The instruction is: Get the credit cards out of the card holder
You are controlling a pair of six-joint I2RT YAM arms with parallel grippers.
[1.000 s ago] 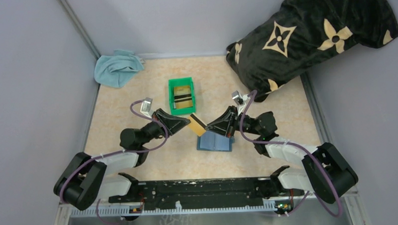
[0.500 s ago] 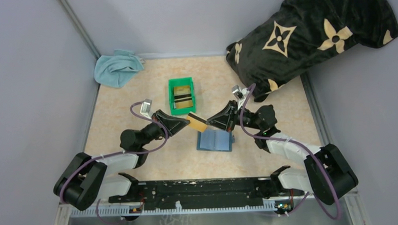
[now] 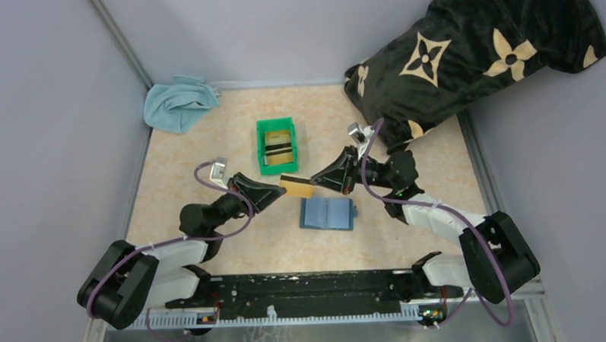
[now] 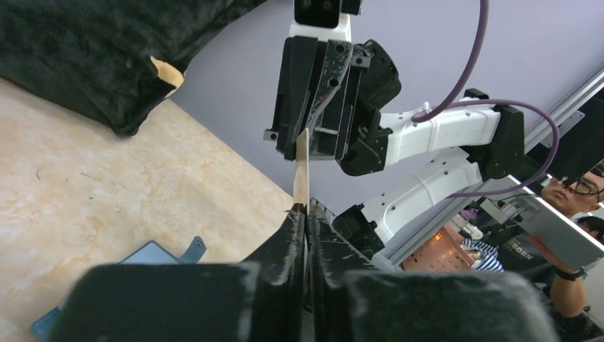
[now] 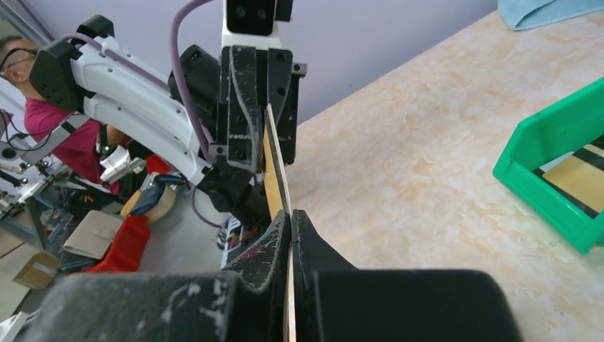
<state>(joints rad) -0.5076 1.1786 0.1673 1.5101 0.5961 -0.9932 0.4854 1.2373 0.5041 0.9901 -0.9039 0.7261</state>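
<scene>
Bright, even overhead light, soft shadows; wrist views blur at nearest edges.

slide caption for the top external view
Both arms' jaws clamp one tan card between the green bin and the open card holder

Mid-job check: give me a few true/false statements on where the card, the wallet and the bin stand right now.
1. The left gripper and right gripper both have their fingers closed on the thin tan plastic card. True.
2. That card sits tucked in a slot of the teal-blue folding wallet. False: it is held clear of the wallet, which lies open on the table.
3. The green plastic bin has nothing in it. False: flat tan and dark-striped pieces lie inside.
4. The crumpled light blue cloth lies at the table's far left corner. True.
</scene>
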